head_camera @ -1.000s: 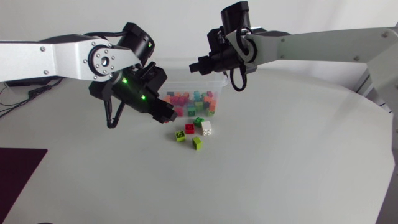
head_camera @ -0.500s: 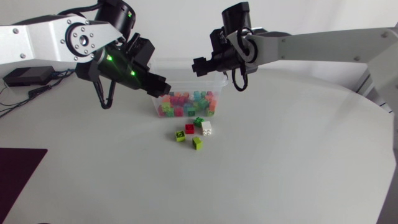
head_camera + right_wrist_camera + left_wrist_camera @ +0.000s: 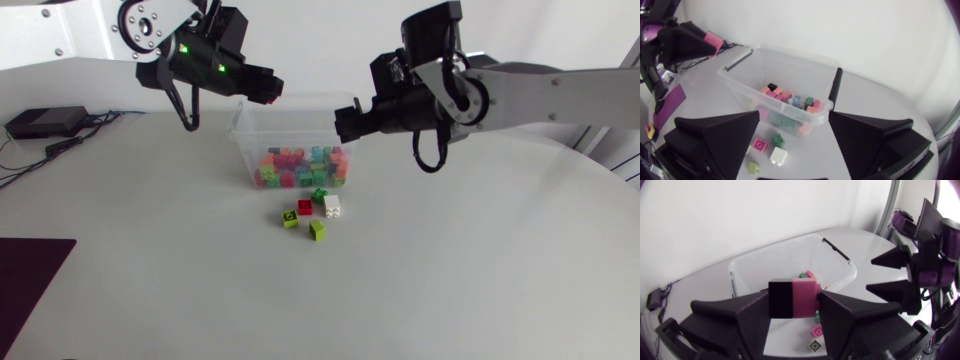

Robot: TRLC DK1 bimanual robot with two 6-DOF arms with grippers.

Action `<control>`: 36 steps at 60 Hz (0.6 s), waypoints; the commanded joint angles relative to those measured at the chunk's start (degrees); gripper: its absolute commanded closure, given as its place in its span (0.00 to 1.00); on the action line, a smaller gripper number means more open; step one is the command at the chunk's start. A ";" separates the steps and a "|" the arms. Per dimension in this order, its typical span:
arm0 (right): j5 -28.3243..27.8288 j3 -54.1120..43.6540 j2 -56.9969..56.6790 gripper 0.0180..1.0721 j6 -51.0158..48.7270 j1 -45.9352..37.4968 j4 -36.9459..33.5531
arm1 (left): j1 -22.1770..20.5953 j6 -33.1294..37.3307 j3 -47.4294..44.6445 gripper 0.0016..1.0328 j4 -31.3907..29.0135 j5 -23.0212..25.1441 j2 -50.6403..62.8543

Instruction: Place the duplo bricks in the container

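Left fingers [image 3: 735,320] clamped on pink duplo brick [image 3: 805,297]. Clear plastic container [image 3: 771,250] ahead of them, lower: bring brick over middle, inside rim, before parting. Right fingers [image 3: 720,132] apart, empty, container just ahead; loose coloured duplo bricks [image 3: 312,212] under them.

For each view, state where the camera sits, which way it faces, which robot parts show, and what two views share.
Head view: fixed above the table, looking down at the container; both arms, left gripper and right gripper show.
Left wrist view: on the left arm, facing the container; its fingers clamp a pink brick.
Right wrist view: on the right arm, looking into the container; its open fingers show.
Both wrist views share the container.
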 commanded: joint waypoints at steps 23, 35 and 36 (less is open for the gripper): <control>-0.24 -13.52 -6.81 0.05 -1.31 0.06 2.88 | 0.08 -3.20 8.22 0.80 6.89 0.52 9.94; -0.42 -17.38 -7.24 0.05 -2.98 0.94 2.35 | 0.25 -4.25 10.86 0.80 10.15 0.34 13.89; -0.42 -17.65 -7.33 0.05 -2.98 1.02 2.27 | 0.25 -4.34 11.21 0.80 10.23 0.34 14.24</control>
